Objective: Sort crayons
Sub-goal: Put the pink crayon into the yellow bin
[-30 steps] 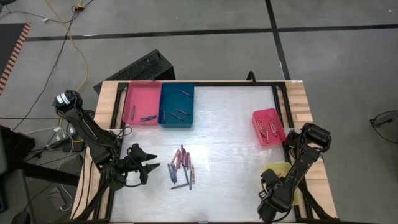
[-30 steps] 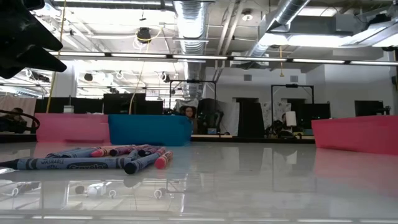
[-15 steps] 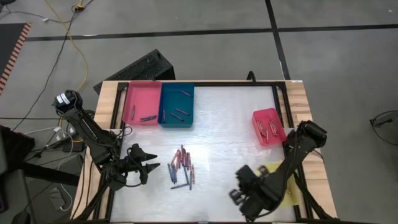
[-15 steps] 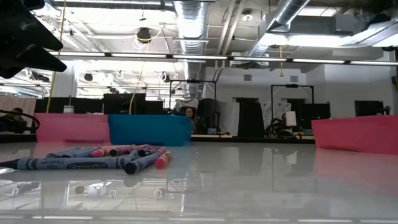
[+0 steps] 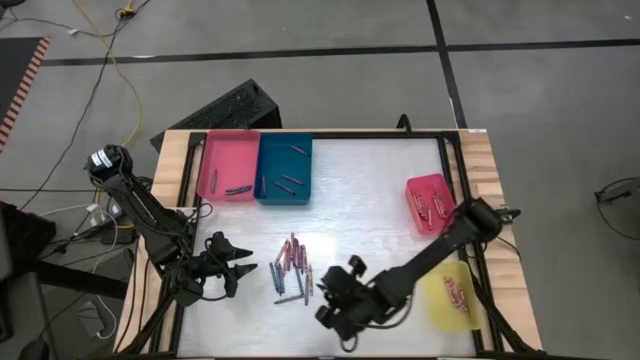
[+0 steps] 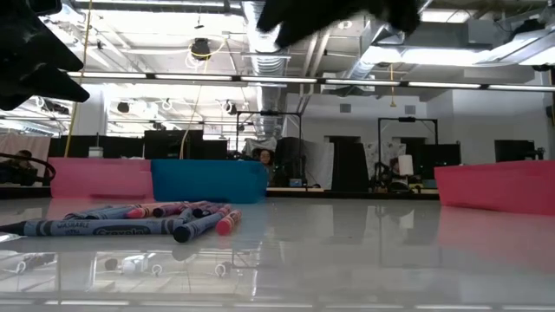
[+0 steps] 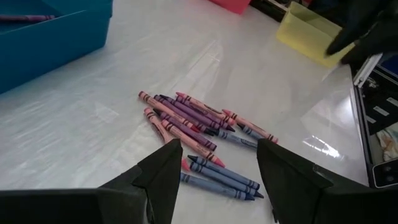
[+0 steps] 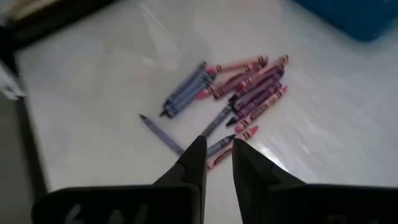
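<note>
On the left side of the table (image 5: pixel 380 180), the left gripper (image 5: pixel 243 268) hangs low above the white surface, and its two fingers (image 7: pixel 163 174) stand wide apart with nothing between them; they point toward the loose crayons (image 5: pixel 293 270). Behind it, at the far edge, the pink tray (image 5: pixel 228 164) holds a few dark sticks, and the blue tray (image 5: pixel 285 168) stands just beside it, touching, with a few crayons inside too. The loose crayons lie in a small heap in the middle of the near half of the table, between the two grippers. In the left wrist view this heap shows pink, purple and grey-blue sticks, most of them lying nearly parallel and touching each other, with some grey-blue ones at the near end. In the low view the same heap lies flat on the shiny surface, at the left. Just to the right of the heap is the right gripper (image 5: pixel 332 295), reaching across from the right side of the table, above the surface. Its fingers (image 8: pixel 194 163) are close together, with only a narrow gap, and they hold nothing; the crayons lie under and beyond the tips. Farther right, the red tray (image 5: pixel 431 203) stands near the right edge with red sticks inside, and the yellow tray (image 5: pixel 452 297) stands nearer, also with a few sticks in it.
</note>
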Robot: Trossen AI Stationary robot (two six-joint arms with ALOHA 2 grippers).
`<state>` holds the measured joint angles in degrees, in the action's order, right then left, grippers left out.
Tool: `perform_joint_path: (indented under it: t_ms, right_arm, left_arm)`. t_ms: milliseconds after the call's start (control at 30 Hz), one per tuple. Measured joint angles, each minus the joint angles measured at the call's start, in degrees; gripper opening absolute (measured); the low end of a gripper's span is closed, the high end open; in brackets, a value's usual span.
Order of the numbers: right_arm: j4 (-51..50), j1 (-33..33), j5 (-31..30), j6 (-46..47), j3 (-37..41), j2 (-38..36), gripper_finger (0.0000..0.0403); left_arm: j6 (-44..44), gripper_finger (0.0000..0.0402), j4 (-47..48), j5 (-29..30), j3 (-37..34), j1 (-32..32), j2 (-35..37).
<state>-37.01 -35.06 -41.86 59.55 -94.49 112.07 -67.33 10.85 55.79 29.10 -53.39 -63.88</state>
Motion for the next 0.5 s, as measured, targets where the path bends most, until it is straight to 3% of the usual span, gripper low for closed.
perform_joint_path:
  t_ms: [500]
  right_arm:
    - [2.58, 5.96, 4.18, 9.88, 0.01, 11.22, 0.0072]
  left_arm:
    - [0.00, 0.0199, -0.02, -0.46, 0.00, 0.01, 0.00]
